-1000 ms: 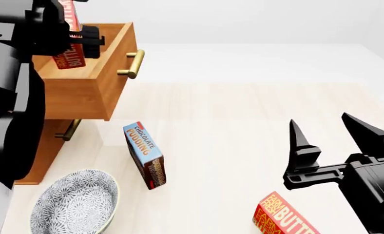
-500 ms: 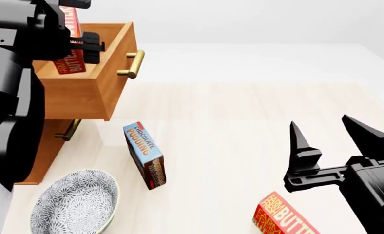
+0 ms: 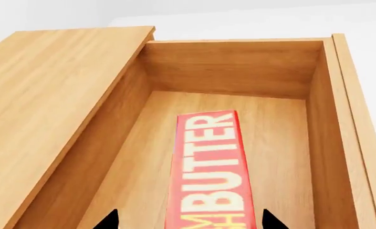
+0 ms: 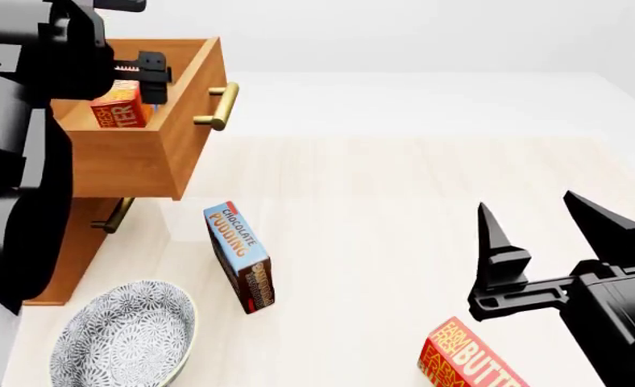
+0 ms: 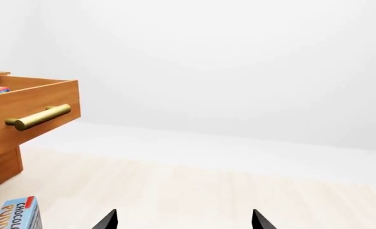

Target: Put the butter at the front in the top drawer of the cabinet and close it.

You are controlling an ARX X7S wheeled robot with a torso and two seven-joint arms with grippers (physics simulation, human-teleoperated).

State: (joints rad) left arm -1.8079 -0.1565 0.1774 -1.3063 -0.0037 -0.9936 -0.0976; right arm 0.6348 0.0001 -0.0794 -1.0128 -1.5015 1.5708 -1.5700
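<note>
Butter [image 3: 208,176] lies in the top drawer [image 3: 290,71], between the left pincer's [image 3: 188,222] spread tips.

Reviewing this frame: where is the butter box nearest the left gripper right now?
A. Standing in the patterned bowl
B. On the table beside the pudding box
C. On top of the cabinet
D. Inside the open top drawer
D: the butter lies on the floor of the open top drawer, walled by wood, with the left gripper open just above it.

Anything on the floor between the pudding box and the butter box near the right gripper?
No. In the head view the pale floor between pudding box and spare butter box is bare.
</note>
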